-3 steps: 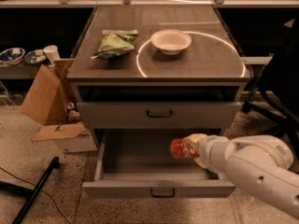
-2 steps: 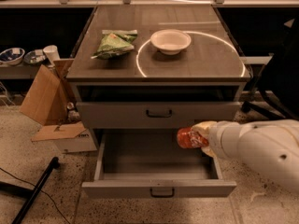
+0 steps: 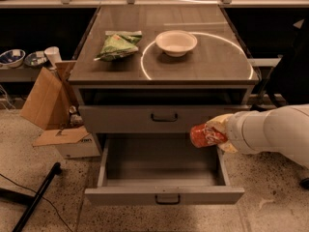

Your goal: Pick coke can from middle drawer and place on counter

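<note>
As gripper (image 3: 215, 133) holds coke can (image 3: 203, 135) abv middle drawer (image 3: 159, 164), rear's hidden.

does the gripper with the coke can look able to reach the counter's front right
Probably yes: the gripper holds the coke can over the right side of the middle drawer, below the counter, whose front right is bare; the white bowl sits farther back.

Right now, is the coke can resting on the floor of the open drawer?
No, the gripper holds the coke can in the air over the right side of the drawer.
</note>
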You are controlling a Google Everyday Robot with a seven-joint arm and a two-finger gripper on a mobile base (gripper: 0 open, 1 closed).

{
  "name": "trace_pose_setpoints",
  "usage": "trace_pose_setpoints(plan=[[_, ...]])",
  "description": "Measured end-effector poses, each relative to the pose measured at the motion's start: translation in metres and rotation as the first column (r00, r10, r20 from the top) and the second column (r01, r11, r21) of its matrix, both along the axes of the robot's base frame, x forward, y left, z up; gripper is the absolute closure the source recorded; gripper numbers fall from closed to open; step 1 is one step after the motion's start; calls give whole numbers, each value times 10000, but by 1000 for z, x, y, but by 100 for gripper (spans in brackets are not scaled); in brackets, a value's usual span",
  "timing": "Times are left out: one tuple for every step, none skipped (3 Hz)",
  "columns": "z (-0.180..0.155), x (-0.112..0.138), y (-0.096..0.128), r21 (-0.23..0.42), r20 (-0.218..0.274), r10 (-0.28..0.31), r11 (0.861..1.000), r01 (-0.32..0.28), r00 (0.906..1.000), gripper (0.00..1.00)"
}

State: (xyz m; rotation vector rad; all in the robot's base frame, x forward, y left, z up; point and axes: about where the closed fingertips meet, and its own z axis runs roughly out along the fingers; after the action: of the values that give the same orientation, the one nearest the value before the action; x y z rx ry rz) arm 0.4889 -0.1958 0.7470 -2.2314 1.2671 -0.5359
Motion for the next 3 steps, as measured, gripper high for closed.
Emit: trace_pose_setpoints(plan=[[4,0,-1,-60,76,4,10000,-4,10000,100],[78,8,-20,-780,1431,-216,9964,330,9895,100],[151,18,-36,-1248,2418,-382,9897,701,9696,100]])
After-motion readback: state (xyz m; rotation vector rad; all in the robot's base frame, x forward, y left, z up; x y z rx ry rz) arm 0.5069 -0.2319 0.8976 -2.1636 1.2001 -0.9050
